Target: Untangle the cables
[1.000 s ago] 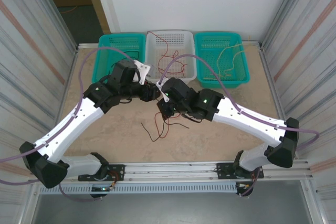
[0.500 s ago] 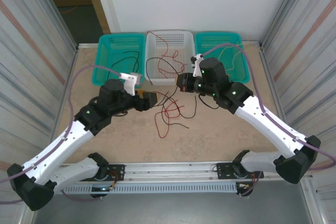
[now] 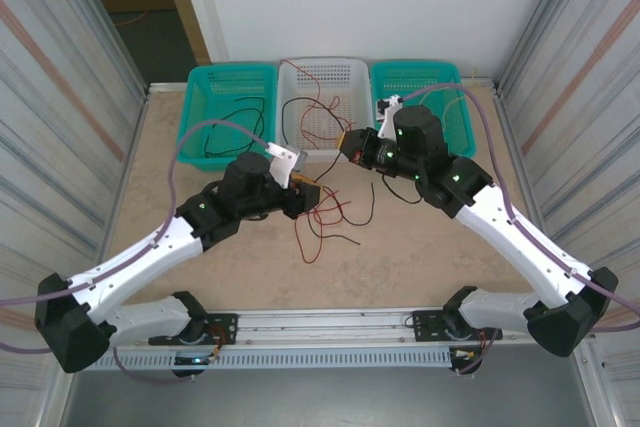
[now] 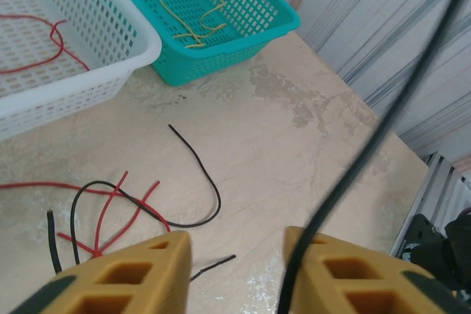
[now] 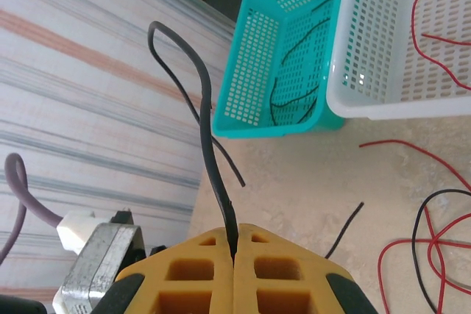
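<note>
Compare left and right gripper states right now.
The left gripper is open, jaws well apart, nothing clamped; the right gripper is shut on a black cable. The left gripper hangs over loose red and black cables on the table; the right gripper sits nearer the white basket. Both have yellow fingers.

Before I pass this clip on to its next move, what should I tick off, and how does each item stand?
1. Right pincer shut on the black cable: ok.
2. Left pincer open: ok, its fingers stand apart.
3. Blurred dark strand free of the left pincer: cannot tell; it runs close along one finger.
4. Loose cables on the table separated: not ok; red and black cross each other.
5. The two pincers apart from each other in the top view: ok.
</note>
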